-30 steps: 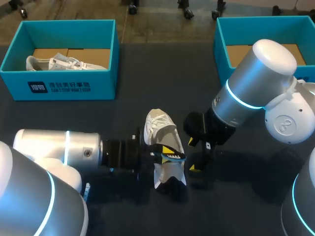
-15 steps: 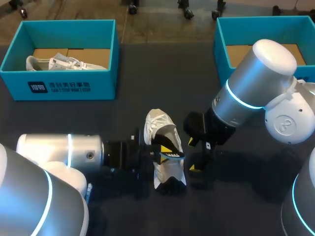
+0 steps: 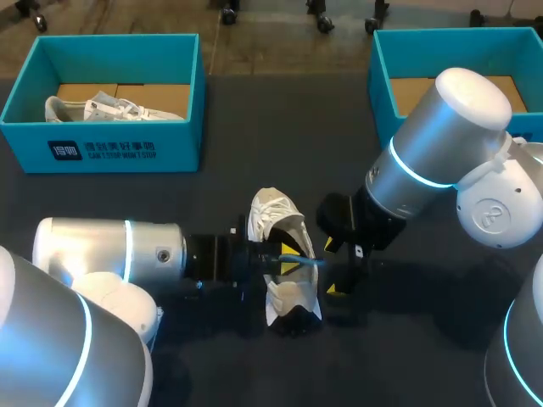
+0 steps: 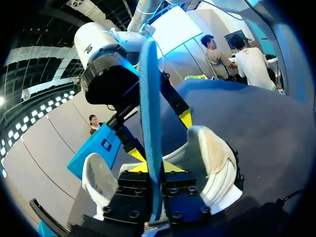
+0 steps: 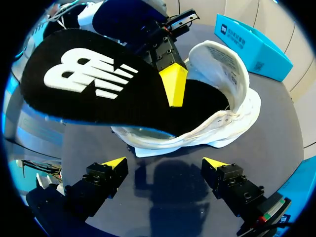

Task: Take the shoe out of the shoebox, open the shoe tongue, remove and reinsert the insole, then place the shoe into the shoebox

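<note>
A white shoe [image 3: 276, 212] lies on the dark table, toe pointing away from me. My left gripper [image 3: 288, 254] hangs over its opening, shut on the insole [image 4: 150, 108], which stands edge-on between its fingers. From the right wrist view the insole [image 5: 89, 79] is black with a white logo; its front end is inside the shoe [image 5: 232, 64] and its heel end sticks out, with a yellow fingertip [image 5: 173, 84] of the left gripper against its top. My right gripper [image 3: 333, 268] [image 5: 163, 165] is open just right of the shoe, low over the table, holding nothing.
A teal shoebox [image 3: 102, 148] at the back left holds another white shoe [image 3: 110, 108]. A second teal shoebox [image 3: 407, 51] stands at the back right, partly behind my right arm. Bare table [image 3: 254, 136] lies between the boxes.
My left arm has slid to the right, carrying the insole further over the shoe. The right arm and the shoe have stayed put.
</note>
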You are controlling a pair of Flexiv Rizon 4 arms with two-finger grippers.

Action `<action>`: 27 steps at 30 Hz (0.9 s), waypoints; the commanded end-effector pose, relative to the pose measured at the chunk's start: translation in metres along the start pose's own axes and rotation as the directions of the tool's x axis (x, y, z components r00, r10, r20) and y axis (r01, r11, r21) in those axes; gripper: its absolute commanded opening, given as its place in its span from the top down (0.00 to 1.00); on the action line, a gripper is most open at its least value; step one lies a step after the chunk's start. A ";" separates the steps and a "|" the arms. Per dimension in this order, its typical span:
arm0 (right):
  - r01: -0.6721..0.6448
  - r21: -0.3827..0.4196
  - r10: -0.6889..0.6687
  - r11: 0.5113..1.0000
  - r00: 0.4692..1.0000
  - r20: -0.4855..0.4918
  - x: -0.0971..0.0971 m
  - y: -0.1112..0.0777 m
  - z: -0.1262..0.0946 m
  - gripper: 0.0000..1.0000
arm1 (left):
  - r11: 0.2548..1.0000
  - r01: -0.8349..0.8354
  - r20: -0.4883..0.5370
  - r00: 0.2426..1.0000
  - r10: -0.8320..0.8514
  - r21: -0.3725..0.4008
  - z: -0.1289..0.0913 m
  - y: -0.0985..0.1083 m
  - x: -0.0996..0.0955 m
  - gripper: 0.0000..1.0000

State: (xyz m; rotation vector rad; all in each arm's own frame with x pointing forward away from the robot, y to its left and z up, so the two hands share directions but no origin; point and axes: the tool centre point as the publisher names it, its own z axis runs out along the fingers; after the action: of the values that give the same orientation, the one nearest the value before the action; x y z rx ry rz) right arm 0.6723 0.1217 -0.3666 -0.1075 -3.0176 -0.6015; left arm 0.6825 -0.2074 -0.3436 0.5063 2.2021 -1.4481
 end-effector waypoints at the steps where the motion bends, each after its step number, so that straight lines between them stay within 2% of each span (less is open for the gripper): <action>1: 0.001 0.000 -0.001 1.000 1.000 0.002 0.000 0.000 0.002 0.00 | 1.000 -0.005 0.003 1.000 0.005 0.008 -0.013 -0.006 0.000 0.78; 8: 0.001 0.000 -0.001 1.000 1.000 0.002 0.000 0.000 0.002 0.00 | 0.999 -0.025 0.010 1.000 0.025 0.040 -0.022 -0.020 0.003 0.77; 13: 0.001 0.000 -0.001 1.000 1.000 0.002 0.000 0.000 0.002 0.00 | 0.997 -0.061 0.000 0.998 0.061 0.048 -0.019 -0.027 0.008 0.83; 14: 0.001 0.000 -0.001 1.000 1.000 0.002 0.000 0.000 0.002 0.00 | 0.996 -0.071 -0.002 0.997 0.071 0.049 -0.018 -0.026 0.009 0.95; 15: 0.001 0.000 -0.001 1.000 1.000 0.002 0.000 0.000 0.002 0.00 | 0.995 -0.086 0.002 0.996 0.086 0.052 -0.016 -0.026 0.010 1.00; 18: 0.001 0.000 -0.001 1.000 1.000 0.002 0.000 0.000 0.002 0.00 | 0.991 -0.114 0.016 0.993 0.113 0.069 -0.012 -0.024 0.014 1.00; 27: 0.001 0.000 -0.001 1.000 1.000 0.002 0.000 0.000 0.002 0.00 | 0.982 -0.182 0.053 0.982 0.180 0.041 -0.004 -0.004 0.009 1.00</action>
State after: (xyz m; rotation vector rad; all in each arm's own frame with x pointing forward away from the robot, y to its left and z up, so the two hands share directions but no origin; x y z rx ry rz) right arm 0.6723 0.1217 -0.3666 -0.1075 -3.0176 -0.6015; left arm 0.6684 -0.1993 -0.3376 0.6665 2.0379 -1.4036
